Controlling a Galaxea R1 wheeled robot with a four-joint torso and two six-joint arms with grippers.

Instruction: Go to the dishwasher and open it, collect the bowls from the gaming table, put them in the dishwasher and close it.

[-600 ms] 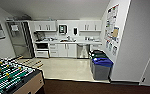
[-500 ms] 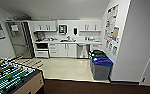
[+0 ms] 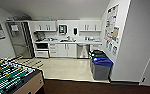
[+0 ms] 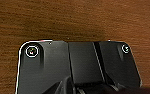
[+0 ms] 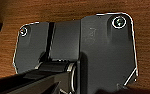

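The dishwasher (image 3: 83, 51) is a steel front under the counter at the far wall of the kitchenette, between white cabinet fronts, and its door is closed. It stands several metres ahead of me, across a pale floor. The bowls are out of view, and the gaming table is at the near left. In the left wrist view and the right wrist view, the robot's dark plates hang over brown wood-grain flooring.
A tall steel fridge (image 3: 19, 41) stands at the far left. A green table-football table (image 3: 13, 77) fills the near left corner. Two bins, one with a blue lid (image 3: 101, 67), stand along the right wall. The pale kitchenette floor (image 3: 63, 67) starts just ahead.
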